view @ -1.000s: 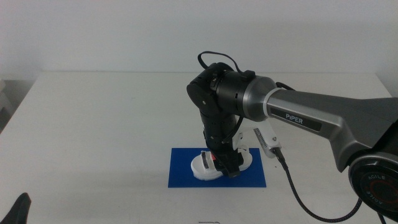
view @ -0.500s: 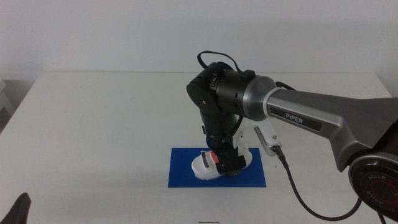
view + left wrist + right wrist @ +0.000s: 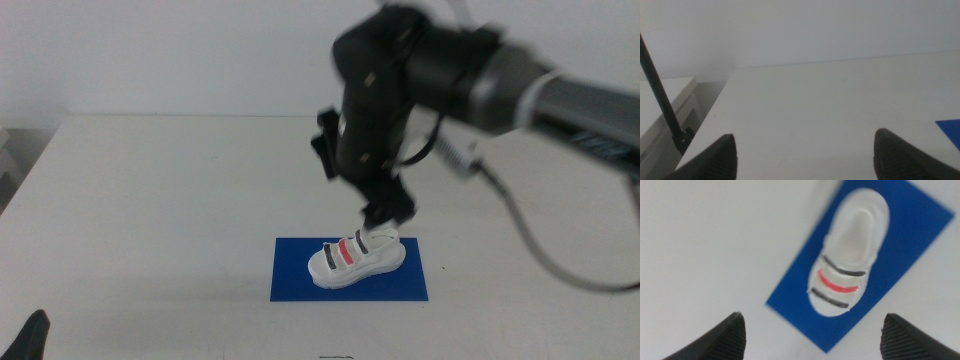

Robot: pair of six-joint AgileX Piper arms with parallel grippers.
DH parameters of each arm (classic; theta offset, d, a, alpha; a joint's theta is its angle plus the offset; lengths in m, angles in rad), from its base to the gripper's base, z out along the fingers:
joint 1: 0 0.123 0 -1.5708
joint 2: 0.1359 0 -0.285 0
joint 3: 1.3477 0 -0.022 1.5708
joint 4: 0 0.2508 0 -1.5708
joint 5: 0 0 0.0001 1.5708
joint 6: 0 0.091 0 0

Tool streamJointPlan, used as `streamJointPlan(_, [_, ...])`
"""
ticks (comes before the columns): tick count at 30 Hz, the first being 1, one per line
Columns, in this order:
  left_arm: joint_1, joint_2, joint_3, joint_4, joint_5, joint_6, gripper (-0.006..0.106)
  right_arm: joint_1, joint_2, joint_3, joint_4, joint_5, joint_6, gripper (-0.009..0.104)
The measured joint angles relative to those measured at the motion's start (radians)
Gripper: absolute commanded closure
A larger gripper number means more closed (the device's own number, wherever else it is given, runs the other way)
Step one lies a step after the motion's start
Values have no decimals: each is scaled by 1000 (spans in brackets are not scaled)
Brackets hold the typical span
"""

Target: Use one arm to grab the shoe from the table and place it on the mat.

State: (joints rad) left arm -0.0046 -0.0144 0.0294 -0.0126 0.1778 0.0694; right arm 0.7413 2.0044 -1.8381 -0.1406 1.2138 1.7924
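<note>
On my middle feed I see the small white chunky-soled sandal (image 3: 356, 261), with two black straps, a red strap between them and a heel strap, sitting upright on its sole on the flat blue rectangular mat (image 3: 295, 272). It lies wholly within the mat's edges, toward the mat's right half, toe pointing toward the left of that feed and heel toward the right. My right wrist feed looks straight down on it: the pale footbed is open to the camera, the three straps cross the front of the foot, and blue shows on every side of the sole (image 3: 850, 255). The mat (image 3: 912, 240) lies flat on the large plain white tabletop (image 3: 150, 200). The black and grey jointed arm (image 3: 420, 80) reaches in from the right, blurred, and its right gripper (image 3: 388, 210) hangs above the heel end of the sandal, clear of it; its two dark jaws stand wide apart with nothing between them. The arm's black cable (image 3: 540, 255) loops over the table to the right of the mat. My left gripper (image 3: 25, 338) waits at the near left corner, jaws spread over bare tabletop (image 3: 815, 110), with only a corner of the mat (image 3: 951, 127) in its view.
</note>
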Motion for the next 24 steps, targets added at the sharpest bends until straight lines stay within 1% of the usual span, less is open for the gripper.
streamJointPlan(2, [0,0,0,0,0,0,7,0,-74,0,-20,4,-124,13])
streamJointPlan(4, [0,0,0,0,0,0,7,0,-141,0,-65,8,-298,13])
streamJointPlan(9, [0,0,0,0,0,0,7,0,-295,0,-187,27,-918,13])
streamJointPlan(11, [0,0,0,0,0,0,7,0,-337,0,-226,31,-1111,13])
streamJointPlan(13, [0,0,0,0,0,0,7,0,-373,0,-267,34,-1267,13])
streamJointPlan(15, [0,0,0,0,0,0,7,0,-401,0,-289,37,-1361,13])
streamJointPlan(16, [0,0,0,0,0,0,7,-5,-413,0,-286,38,-1395,13])
streamJointPlan(18, [0,0,0,0,0,0,7,-40,-451,9,-258,33,-1461,13])
streamJointPlan(21, [0,0,0,0,0,0,7,-112,-545,70,-241,10,-1503,13])
streamJointPlan(24, [0,0,0,0,0,0,7,-178,-687,189,-242,-51,-1512,13])
